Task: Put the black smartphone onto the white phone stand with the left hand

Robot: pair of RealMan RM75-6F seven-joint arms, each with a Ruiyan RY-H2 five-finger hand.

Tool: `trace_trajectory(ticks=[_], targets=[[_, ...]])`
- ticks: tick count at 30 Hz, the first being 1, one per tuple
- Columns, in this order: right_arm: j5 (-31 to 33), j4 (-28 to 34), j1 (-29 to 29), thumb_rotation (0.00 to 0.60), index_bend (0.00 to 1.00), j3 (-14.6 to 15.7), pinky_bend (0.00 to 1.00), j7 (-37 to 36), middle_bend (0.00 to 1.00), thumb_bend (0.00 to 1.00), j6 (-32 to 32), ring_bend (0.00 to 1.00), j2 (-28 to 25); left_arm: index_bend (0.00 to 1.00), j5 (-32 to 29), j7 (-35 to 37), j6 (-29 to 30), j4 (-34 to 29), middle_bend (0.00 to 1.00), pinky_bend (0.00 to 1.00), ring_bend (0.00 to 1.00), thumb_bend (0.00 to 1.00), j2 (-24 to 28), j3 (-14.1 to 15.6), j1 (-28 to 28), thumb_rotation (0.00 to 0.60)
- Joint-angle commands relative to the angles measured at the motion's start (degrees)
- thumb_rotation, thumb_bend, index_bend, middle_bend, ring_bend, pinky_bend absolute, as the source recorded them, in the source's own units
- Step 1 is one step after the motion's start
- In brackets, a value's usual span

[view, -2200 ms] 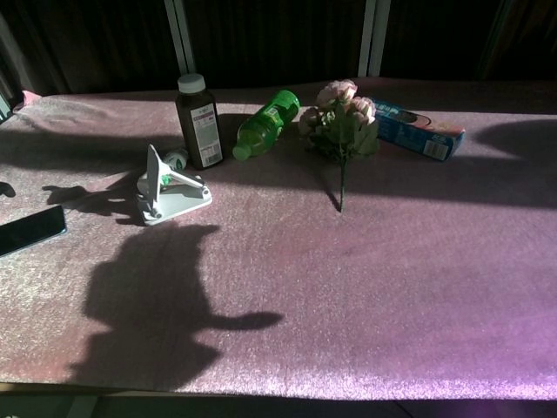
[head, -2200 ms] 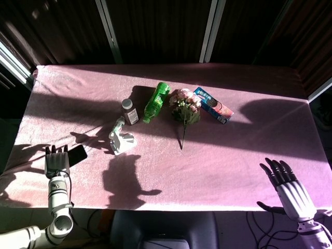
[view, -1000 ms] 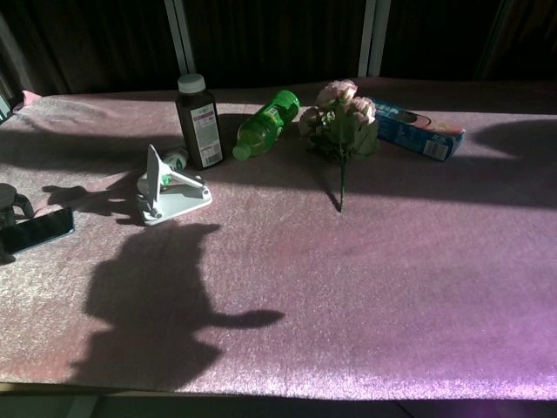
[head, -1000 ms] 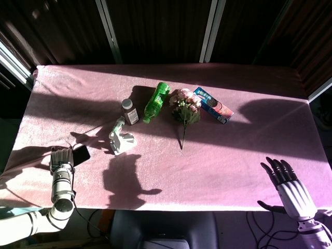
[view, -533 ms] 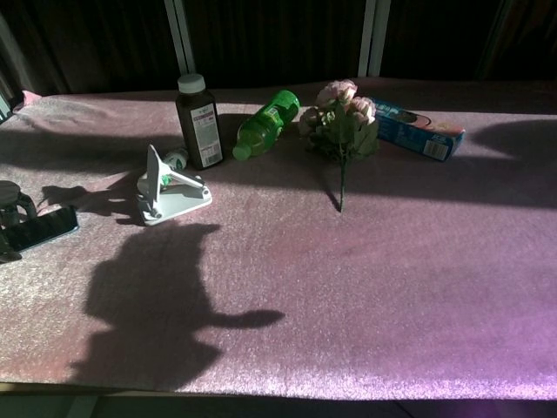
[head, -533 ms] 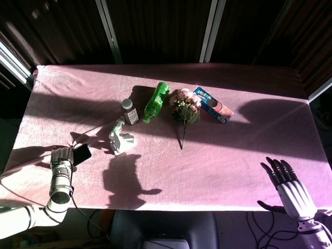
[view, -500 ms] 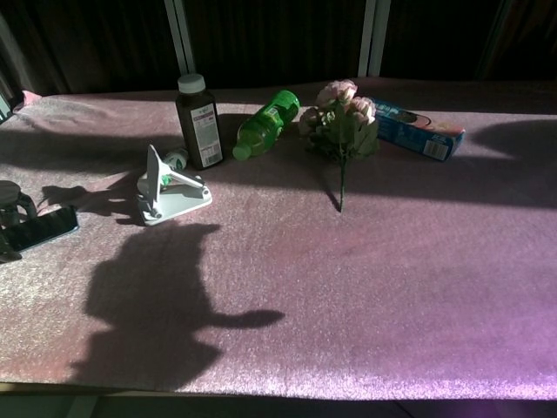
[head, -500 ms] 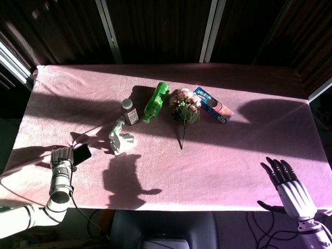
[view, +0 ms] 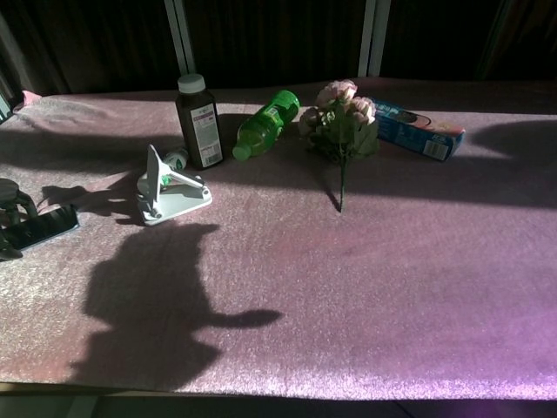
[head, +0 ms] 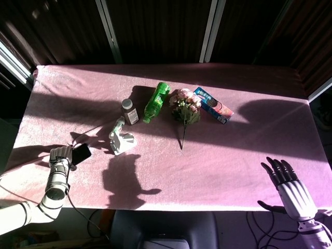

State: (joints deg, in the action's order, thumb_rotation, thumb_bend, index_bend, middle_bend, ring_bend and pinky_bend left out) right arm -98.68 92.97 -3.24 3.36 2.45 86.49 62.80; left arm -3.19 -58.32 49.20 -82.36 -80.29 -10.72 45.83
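The black smartphone (head: 81,153) (view: 45,228) lies near the table's front left edge, long side pointing right. My left hand (head: 60,156) (view: 10,213) wraps its fingers around the phone's left end and holds it low over the pink cloth. The white phone stand (head: 122,141) (view: 172,193) stands to the right of the phone with a gap between them. My right hand (head: 283,178) hovers off the front right corner, fingers spread, holding nothing; the chest view does not show it.
Behind the stand are a brown medicine bottle (head: 129,111) (view: 198,122), a lying green bottle (head: 156,101) (view: 265,124), a flower bunch (head: 185,109) (view: 342,122) and a blue box (head: 213,105) (view: 418,129). Dark shadows cross the pink tablecloth (head: 218,155).
My left hand has turned from standing open just left of the phone to gripping its left end, and the phone has shifted slightly right. The right hand has stayed still.
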Motion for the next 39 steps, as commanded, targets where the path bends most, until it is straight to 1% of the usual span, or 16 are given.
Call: trace_trajectory(ticks=[1,4,5,8,12,14,18,21,22,23,24,26,29,31,34,39], targets=[[0.0,0.0,0.1,0.600,0.00,0.0,0.00,0.0,0.00,0.13,0.2,0.00,0.0,0.81,5.5,5.3,-3.2,-2.2,1.00,0.23,0.69,0.42,2.6,-0.1,-1.7,0.600],[0.0,0.0,0.2,0.600,0.00,0.0,0.00,-0.1,0.00,0.13,0.3,0.00,0.0,0.83,13.6,11.8,-3.2,-4.3,1.00,0.24,0.71,0.44,4.4,-1.1,-4.5,0.600],[0.0,0.0,0.2,0.600,0.00,0.0,0.00,0.0,0.00,0.13,0.3,0.00,0.0,0.84,17.5,14.7,-2.6,-5.2,1.00,0.24,0.71,0.44,5.1,-1.4,-5.9,0.600],[0.0,0.0,0.2,0.600,0.00,0.0,0.00,0.2,0.00,0.13,0.3,0.00,0.0,0.84,25.6,20.7,-0.8,-7.3,1.00,0.25,0.71,0.44,6.8,-1.5,-8.9,0.600],[0.1,0.0,0.2,0.600,0.00,0.0,0.00,0.5,0.00,0.13,0.1,0.00,0.1,0.84,34.5,28.3,1.0,-9.5,1.00,0.25,0.71,0.44,9.1,-1.6,-12.5,0.600],[0.1,0.1,0.2,0.600,0.00,0.0,0.00,0.6,0.00,0.13,0.1,0.00,0.2,0.84,40.1,33.2,2.3,-10.4,1.00,0.25,0.71,0.44,10.0,-1.9,-14.6,0.600],[0.3,0.1,0.3,0.600,0.00,0.0,0.00,0.9,0.00,0.13,0.1,0.00,0.3,0.84,50.6,43.8,4.9,-11.4,1.00,0.25,0.71,0.44,11.3,-2.2,-18.9,0.600],[0.3,0.1,0.2,0.600,0.00,0.0,0.00,1.2,0.00,0.13,-0.1,0.00,0.5,0.84,58.7,54.7,7.2,-12.2,1.00,0.25,0.71,0.44,11.6,-3.0,-22.0,0.600],[0.3,0.1,0.2,0.600,0.00,0.0,0.00,1.2,0.00,0.13,-0.1,0.00,0.5,0.85,60.1,56.6,7.6,-12.1,1.00,0.25,0.71,0.44,11.5,-3.1,-22.5,0.600],[0.3,0.1,0.2,0.600,0.00,0.0,0.00,1.3,0.00,0.13,-0.2,0.00,0.5,0.85,62.9,61.4,8.7,-12.3,1.00,0.25,0.71,0.44,11.1,-3.6,-23.5,0.600],[0.3,0.1,0.2,0.600,0.00,0.0,0.00,1.4,0.00,0.13,-0.1,0.00,0.5,0.85,64.9,64.6,9.2,-12.3,1.00,0.25,0.71,0.44,10.9,-3.7,-24.1,0.600],[0.3,0.2,0.2,0.600,0.00,0.0,0.00,1.5,0.00,0.13,-0.2,0.00,0.6,0.85,69.2,73.4,10.8,-12.4,1.00,0.25,0.71,0.44,9.3,-4.3,-25.3,0.600],[0.3,0.2,0.1,0.600,0.00,0.1,0.00,1.6,0.00,0.13,-0.3,0.00,0.6,0.85,73.5,81.8,12.6,-10.2,1.00,0.25,0.71,0.44,6.0,-4.6,-25.5,0.600],[0.2,0.2,0.1,0.600,0.00,0.1,0.00,1.6,0.00,0.13,-0.4,0.00,0.6,0.85,75.2,84.0,14.8,-7.5,1.00,0.25,0.71,0.44,2.3,-5.1,-25.0,0.600],[0.3,0.1,0.1,0.600,0.00,0.1,0.00,1.5,0.00,0.13,-0.5,0.00,0.6,0.86,76.3,84.4,17.6,-4.2,1.00,0.25,0.71,0.44,-2.8,-5.7,-23.9,0.600],[0.5,0.1,-0.1,0.600,0.00,0.0,0.00,1.4,0.00,0.13,-0.8,0.00,0.6,0.86,77.2,82.2,21.7,1.6,1.00,0.24,0.71,0.44,-12.1,-7.2,-21.0,0.600]])
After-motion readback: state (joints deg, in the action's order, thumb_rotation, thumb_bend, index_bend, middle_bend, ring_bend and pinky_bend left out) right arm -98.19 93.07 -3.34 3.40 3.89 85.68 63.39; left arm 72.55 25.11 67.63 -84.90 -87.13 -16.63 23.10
